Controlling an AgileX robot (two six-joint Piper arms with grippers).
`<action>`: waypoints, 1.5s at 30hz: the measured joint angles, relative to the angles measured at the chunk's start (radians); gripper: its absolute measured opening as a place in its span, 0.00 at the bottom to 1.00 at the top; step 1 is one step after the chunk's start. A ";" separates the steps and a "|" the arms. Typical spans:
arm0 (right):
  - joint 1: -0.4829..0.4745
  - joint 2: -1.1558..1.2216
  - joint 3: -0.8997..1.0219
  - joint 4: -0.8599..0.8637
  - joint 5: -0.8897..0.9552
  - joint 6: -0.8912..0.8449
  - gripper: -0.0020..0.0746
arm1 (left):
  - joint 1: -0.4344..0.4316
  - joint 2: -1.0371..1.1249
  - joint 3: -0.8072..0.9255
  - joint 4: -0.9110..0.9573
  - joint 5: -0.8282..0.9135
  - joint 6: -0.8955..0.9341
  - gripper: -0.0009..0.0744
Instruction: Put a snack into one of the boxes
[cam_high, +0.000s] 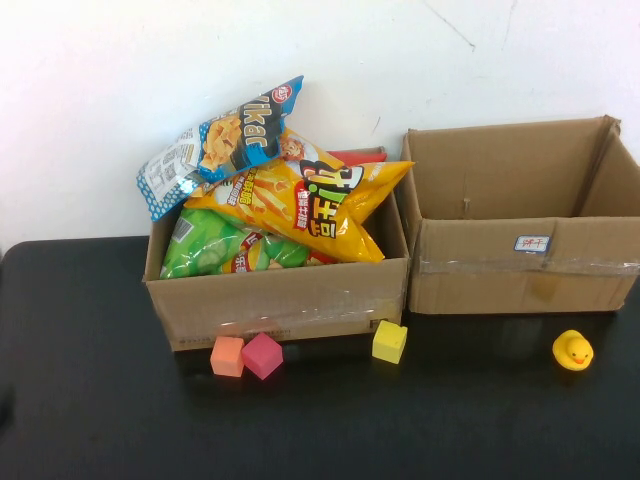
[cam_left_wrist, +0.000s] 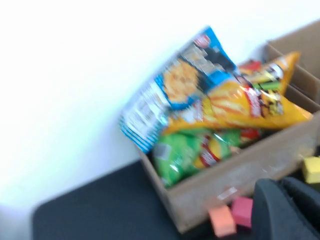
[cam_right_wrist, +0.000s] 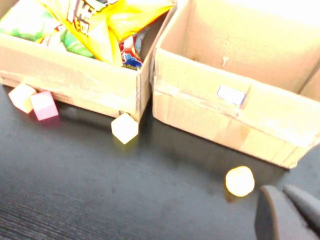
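Snacks sit heaped in the left box: a blue bag on top, a yellow bag lying crosswise toward the wider box, a green bag beneath. Your left gripper has its fingers shut on nothing, high before that box, bags beyond them. Rightward, the labelled box stands open. Your right gripper, fingers also shut and bare, waits over the worktop by the duck. Left arm looks nearer the snacks.

Looks like test room to me: bare white wall, my black table, toy blocks.
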 joint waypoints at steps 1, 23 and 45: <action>0.000 -0.037 0.034 -0.004 -0.008 0.012 0.03 | 0.000 -0.037 0.065 0.004 -0.029 -0.033 0.01; 0.000 -0.221 0.371 -0.004 -0.028 0.115 0.02 | 0.000 -0.137 0.400 0.156 -0.081 -0.352 0.01; 0.000 -0.221 0.371 -0.003 0.010 0.115 0.02 | 0.266 -0.418 0.431 -0.192 -0.241 -0.015 0.01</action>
